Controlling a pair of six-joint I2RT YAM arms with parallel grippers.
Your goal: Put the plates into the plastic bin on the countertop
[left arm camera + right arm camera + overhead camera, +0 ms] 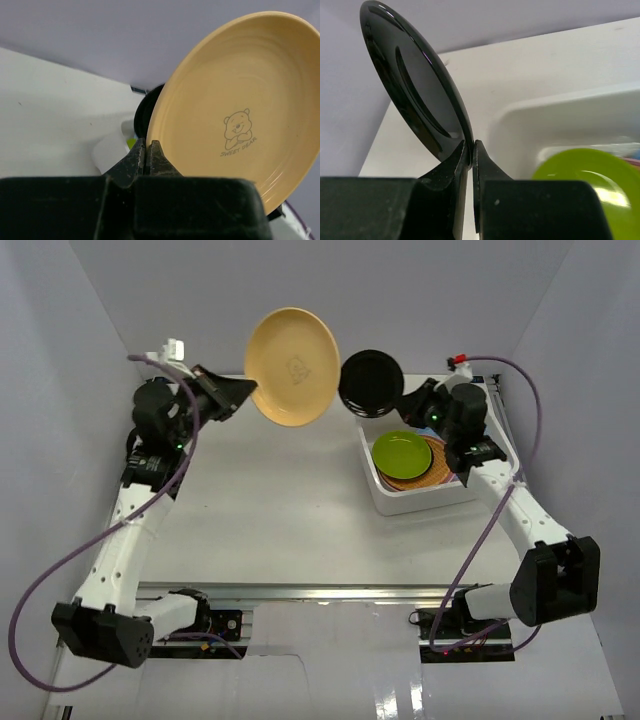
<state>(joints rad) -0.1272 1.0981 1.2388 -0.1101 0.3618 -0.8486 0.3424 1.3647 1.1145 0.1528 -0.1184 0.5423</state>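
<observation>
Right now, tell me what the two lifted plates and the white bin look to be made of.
Yellow-orange plate: likely melamine or glazed ceramic; smooth satin face with concentric ridges and a printed bear.
Black plate: glossy with sharp highlights; plastic or glazed ceramic, cannot tell.
Bin: apparently white plastic; matte, moulded rounded corners.

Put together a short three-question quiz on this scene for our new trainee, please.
1. True or false: the left gripper is shut on the rim of the yellow-orange plate.
2. Which lies on top inside the plastic bin? A pink plate; B lime green plate; C blue plate.
3. Fill in: the right gripper holds the ___ plate, raised and tilted.

Key: 1 true; 2 B; 3 black plate.
</observation>
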